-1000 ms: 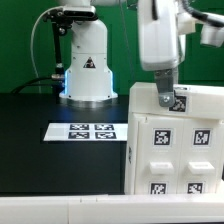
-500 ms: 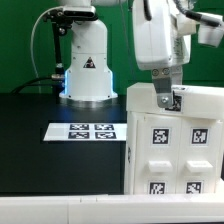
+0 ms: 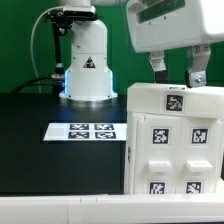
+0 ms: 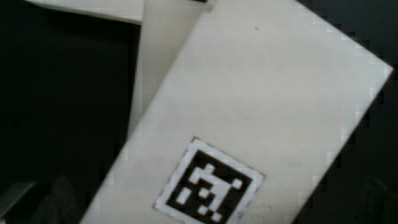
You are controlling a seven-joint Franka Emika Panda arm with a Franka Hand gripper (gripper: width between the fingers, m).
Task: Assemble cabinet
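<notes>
The end effector [image 3: 177, 72] hangs just above the cabinet [image 3: 174, 140], fingers pointing down and spread apart, holding nothing. The cabinet stands on the black bench [image 3: 40, 150] at the exterior view's right, beside the marker board [image 3: 84, 131]. The wrist view shows its tagged top face [image 4: 231, 130].

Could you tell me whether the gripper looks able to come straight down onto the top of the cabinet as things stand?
Probably yes: the gripper hovers open just above the cabinet, and nothing lies between its fingers and the top face.
</notes>
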